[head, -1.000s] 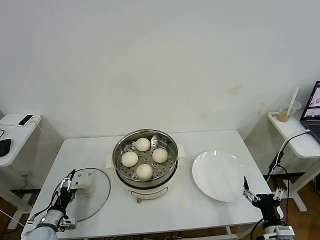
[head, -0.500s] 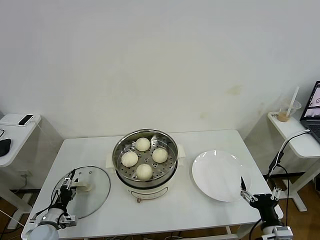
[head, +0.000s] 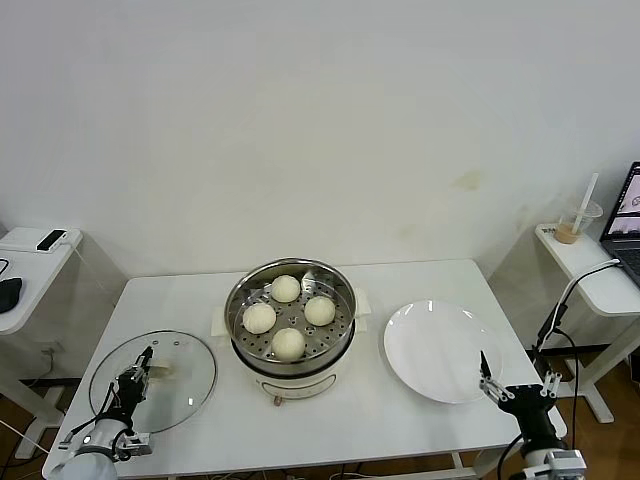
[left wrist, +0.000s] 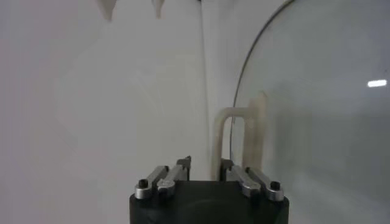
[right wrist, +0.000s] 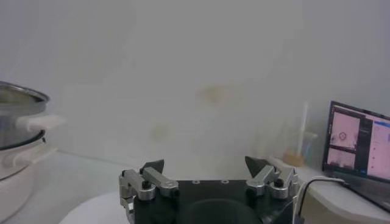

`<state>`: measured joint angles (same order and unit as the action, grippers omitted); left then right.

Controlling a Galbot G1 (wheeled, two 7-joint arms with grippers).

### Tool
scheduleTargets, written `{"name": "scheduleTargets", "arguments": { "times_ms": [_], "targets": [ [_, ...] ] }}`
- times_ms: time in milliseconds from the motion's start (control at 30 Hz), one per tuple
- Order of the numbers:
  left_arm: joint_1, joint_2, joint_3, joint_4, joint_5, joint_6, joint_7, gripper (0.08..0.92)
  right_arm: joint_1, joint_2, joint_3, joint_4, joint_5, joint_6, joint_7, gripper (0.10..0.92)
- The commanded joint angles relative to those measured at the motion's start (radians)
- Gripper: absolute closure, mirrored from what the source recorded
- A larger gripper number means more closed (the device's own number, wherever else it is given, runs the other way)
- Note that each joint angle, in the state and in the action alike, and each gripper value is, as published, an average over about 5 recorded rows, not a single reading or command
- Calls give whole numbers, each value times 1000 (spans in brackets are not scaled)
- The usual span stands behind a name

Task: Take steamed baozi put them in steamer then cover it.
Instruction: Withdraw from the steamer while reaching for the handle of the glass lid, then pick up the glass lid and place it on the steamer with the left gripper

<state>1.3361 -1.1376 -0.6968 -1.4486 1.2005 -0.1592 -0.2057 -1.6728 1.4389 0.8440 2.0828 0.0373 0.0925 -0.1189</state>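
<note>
Several steamed baozi [head: 289, 343] lie on the perforated tray inside the steamer [head: 241, 289] at the table's middle. The cover [head: 185, 385], a clear glass lid with a cream handle [head: 160, 372], is at the front left. My left gripper [head: 134, 385] is closing on that handle. In the left wrist view the handle [left wrist: 234, 137] stands just past the gripper [left wrist: 205, 163], with the glass cover [left wrist: 317, 122] behind it. My right gripper [head: 514, 391] hangs open and empty off the table's front right corner, and shows as the gripper [right wrist: 205, 164] in its own wrist view.
A flat white plate [head: 437, 350] lies right of the steamer. The steamer's steel wall [right wrist: 15, 122] shows in the right wrist view. A side table [head: 30, 260] stands far left. Another at far right holds a drink cup [head: 577, 225] and a laptop [head: 628, 215].
My left gripper has begun closing on the cover's handle, and the cover now sits a little further left. The right arm has barely moved.
</note>
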Motion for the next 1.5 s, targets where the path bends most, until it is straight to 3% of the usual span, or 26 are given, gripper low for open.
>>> {"name": "scheduleTargets", "arguments": {
  "times_ms": [33,300,833,1067,1300,1500],
  "targets": [
    [74,5,-36,-110,-8,23,-44,832,2,-3,-9,9,-3,-5,-2,203],
    [166,44,-119,-300,-53,87,31,855,6,-17,-15,12,-4,-6,-2,203],
    [186,220,-247,-469,-243,194,243,855,-5,-20,-27,5,-18,4,-6,203],
    [158,250,-136,-610,-273,325,301,855,-6,-7,-36,0,-54,6,-5,203],
    [29,282,73,-683,-300,470,344,855,0,10,-51,-14,-99,13,-5,203],
    [-123,216,275,-662,-260,551,370,855,23,12,-86,-28,-114,10,-5,203]
  ]
}}
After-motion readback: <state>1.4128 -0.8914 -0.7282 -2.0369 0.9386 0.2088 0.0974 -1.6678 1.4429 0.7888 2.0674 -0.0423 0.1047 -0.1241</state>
